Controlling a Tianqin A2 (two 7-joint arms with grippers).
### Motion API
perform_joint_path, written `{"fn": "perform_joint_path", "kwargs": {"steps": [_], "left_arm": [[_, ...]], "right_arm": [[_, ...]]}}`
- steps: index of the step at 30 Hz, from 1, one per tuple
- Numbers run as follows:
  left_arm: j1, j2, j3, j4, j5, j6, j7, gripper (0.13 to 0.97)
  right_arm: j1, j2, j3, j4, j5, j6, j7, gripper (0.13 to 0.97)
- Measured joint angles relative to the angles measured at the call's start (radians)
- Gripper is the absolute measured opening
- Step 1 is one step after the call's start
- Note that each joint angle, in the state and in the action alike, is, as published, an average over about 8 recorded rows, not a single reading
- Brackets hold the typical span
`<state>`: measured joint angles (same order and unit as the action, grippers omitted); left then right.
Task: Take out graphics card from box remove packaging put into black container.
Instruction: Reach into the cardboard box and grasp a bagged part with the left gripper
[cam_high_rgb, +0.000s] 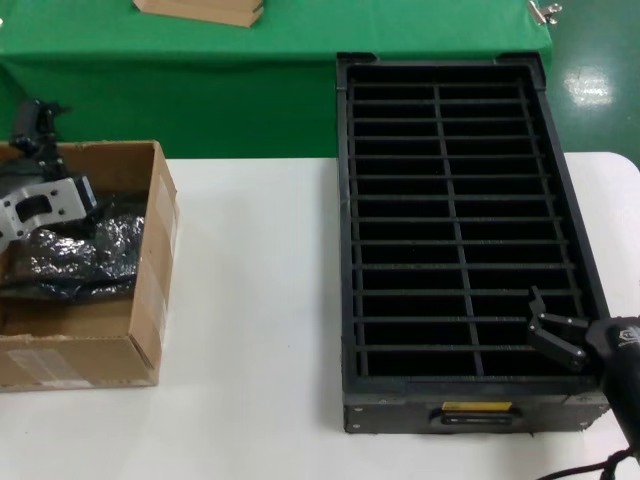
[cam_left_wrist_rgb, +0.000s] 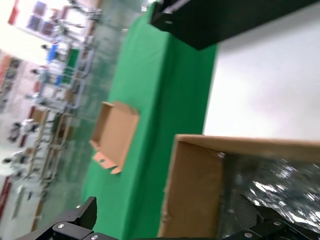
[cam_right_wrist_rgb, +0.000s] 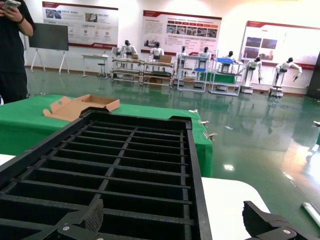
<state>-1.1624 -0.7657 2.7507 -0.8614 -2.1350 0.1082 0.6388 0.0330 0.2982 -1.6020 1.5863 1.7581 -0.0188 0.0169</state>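
I have the left gripper (cam_high_rgb: 45, 205) above the box (cam_high_rgb: 120, 345), over a heap of dark crinkled bags (cam_high_rgb: 85, 255). In the left wrist view its fingers (cam_left_wrist_rgb: 82, 215) stand well apart and hold nothing. The graphics card is not visible as such; I judge it lies wrapped among those bags, so its exact position cannot be confirmed. The right gripper (cam_high_rgb: 555, 335) waits over the front right corner of the black container (cam_high_rgb: 345, 200), jaws spread wide and empty, all slots below it unfilled.

Handling assessment: the plastic film looks slick and loose, likely to slide or bunch under the fingers. The board inside should be light, stiff and fragile. I would grip across a flat stretch of bag where the board backs it, not a loose corner.
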Motion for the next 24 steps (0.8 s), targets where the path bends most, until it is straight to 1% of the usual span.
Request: {"fn": "perform_joint_path", "kwargs": {"steps": [4,7,10,12,15,17,20,24], "left_arm": [[-0.016,0.003,0.001,0.029,0.183,0.071,-0.123,0.966],[-0.023,0.0,-0.006,0.042,0.318,0.117,-0.209,0.966],[-0.024,0.002,-0.031,0.062,0.431,0.162,-0.264,0.966],[-0.022,0.008,-0.059,0.08,0.488,0.193,-0.278,0.966],[-0.016,0.021,-0.112,0.112,0.549,0.241,-0.27,0.966],[-0.011,0.031,-0.151,0.134,0.577,0.274,-0.254,0.966],[-0.004,0.048,-0.208,0.165,0.609,0.327,-0.219,0.966],[0.003,0.073,-0.278,0.208,0.635,0.393,-0.159,0.966]], "right_arm": [[0.0,0.0,0.0,0.0,0.0,0.0,0.0,0.966],[0.0,0.0,0.0,0.0,0.0,0.0,0.0,0.966],[0.0,0.0,0.0,0.0,0.0,0.0,0.0,0.966],[0.0,0.0,0.0,0.0,0.0,0.0,0.0,0.966],[0.0,0.0,0.0,0.0,0.0,0.0,0.0,0.966],[0.0,0.0,0.0,0.0,0.0,0.0,0.0,0.966],[0.0,0.0,0.0,0.0,0.0,0.0,0.0,0.966],[0.0,0.0,0.0,0.0,0.0,0.0,0.0,0.966]]}}
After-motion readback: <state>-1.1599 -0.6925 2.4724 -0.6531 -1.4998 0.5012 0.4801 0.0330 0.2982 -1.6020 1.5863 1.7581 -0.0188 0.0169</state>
